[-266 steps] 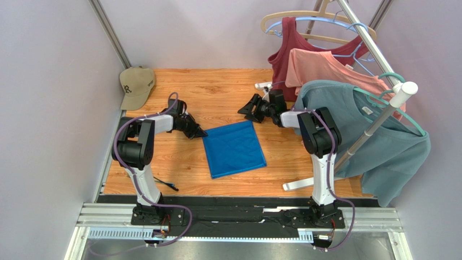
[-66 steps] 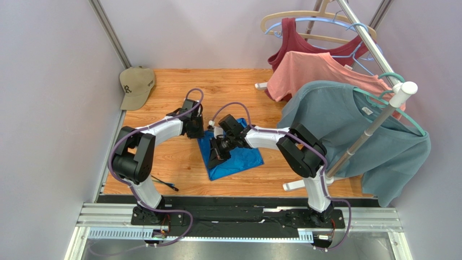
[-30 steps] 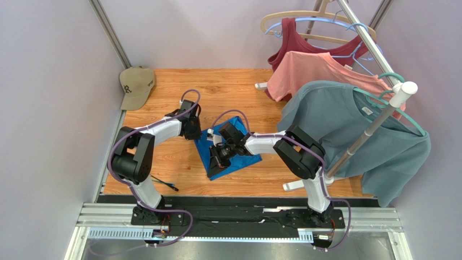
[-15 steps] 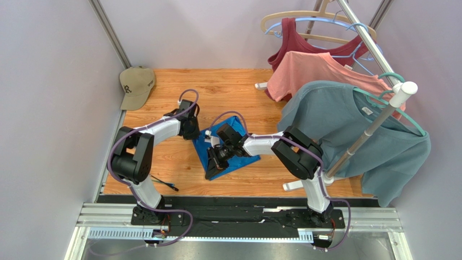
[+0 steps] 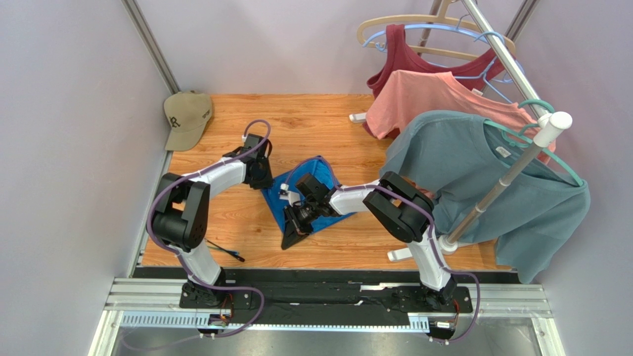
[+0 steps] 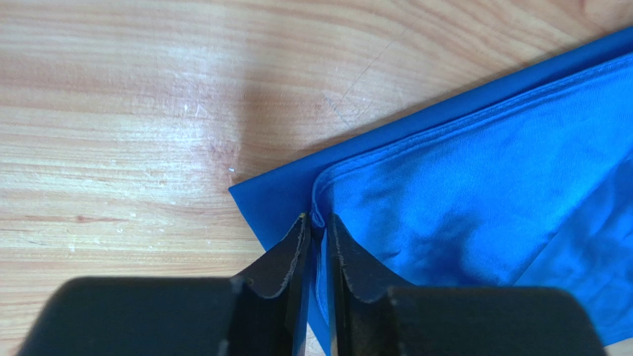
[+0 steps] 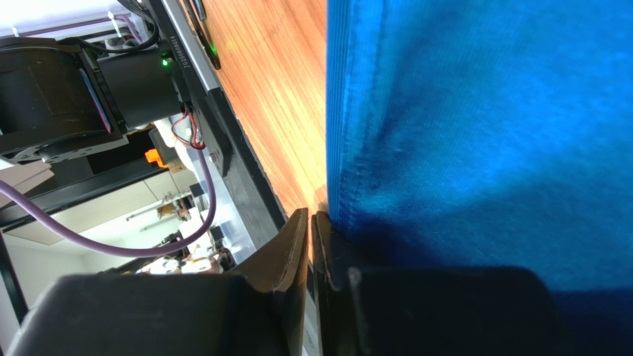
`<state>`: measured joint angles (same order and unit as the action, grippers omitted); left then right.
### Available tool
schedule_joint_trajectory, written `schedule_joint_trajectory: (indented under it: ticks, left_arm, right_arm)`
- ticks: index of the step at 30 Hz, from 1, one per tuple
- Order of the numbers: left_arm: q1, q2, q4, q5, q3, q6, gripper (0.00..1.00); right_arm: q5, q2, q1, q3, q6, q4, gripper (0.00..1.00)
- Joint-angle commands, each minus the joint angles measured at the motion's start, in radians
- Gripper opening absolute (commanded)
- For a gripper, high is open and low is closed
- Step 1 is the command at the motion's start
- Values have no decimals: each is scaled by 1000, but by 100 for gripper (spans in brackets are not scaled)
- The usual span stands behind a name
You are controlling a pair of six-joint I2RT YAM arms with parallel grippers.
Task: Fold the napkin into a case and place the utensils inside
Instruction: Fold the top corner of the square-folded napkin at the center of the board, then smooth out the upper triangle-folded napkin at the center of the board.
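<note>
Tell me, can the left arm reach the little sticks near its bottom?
Probably yes: the utensils lie uncovered on the table near that arm. But the left gripper has the napkin's corner between its fingers.

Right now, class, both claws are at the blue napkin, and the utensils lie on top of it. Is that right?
Not quite. The utensils lie on the table near its front-left edge, apart from the napkin, as the top external view shows. The rest holds.

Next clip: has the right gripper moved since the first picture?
Yes. The right gripper has left the rack foot at the far side and come leftward toward the near edge of the table, onto the napkin.
</note>
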<state>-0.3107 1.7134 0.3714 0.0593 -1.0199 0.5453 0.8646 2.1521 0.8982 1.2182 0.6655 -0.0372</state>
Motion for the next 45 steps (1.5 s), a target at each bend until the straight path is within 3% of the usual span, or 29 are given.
schedule_joint_trajectory:
  ticks: [1,2,3,4,8,11,13,15,16,23,27,40,45]
  left_arm:
    - [7,-32,27,46,-52,-10,35]
    - [7,-76,43,65,-45,-8,40]
    - [7,-104,55,85,-43,-7,54]
    - [7,-154,92,124,-43,-8,60]
    - [7,-291,156,172,-36,-4,65]
    - [7,-371,94,75,20,18,53]
    - [7,-350,-16,-100,59,54,31]
    - [7,-289,-61,-186,57,83,6]
    - [7,-222,-80,-226,40,91,3]
    - [18,-51,-134,-161,6,113,0]
    - [45,-2,-100,-136,-5,142,0]
    - [78,17,32,-133,-51,156,0]
    - [71,-90,-49,-168,-3,76,0]
  right_arm:
    - [8,-109,-7,18,-3,1,13]
    - [-2,-136,-16,21,-7,-18,13]
    - [-12,-193,-28,26,-26,-39,14]
    - [-24,-216,-59,27,-35,-76,18]
    - [-87,-277,-160,82,-142,-256,26]
    - [-124,-278,-257,115,-162,-282,29]
    - [-185,-236,-315,163,-161,-274,29]
    - [-207,-181,-343,225,-164,-273,30]
    - [-196,-123,-361,291,-155,-262,30]
    - [-148,110,-409,593,-136,-262,29]
    - [-105,216,-427,656,-107,-242,29]
    - [-16,376,-485,670,-60,-113,30]
    - [7,327,-486,669,-27,-87,38]
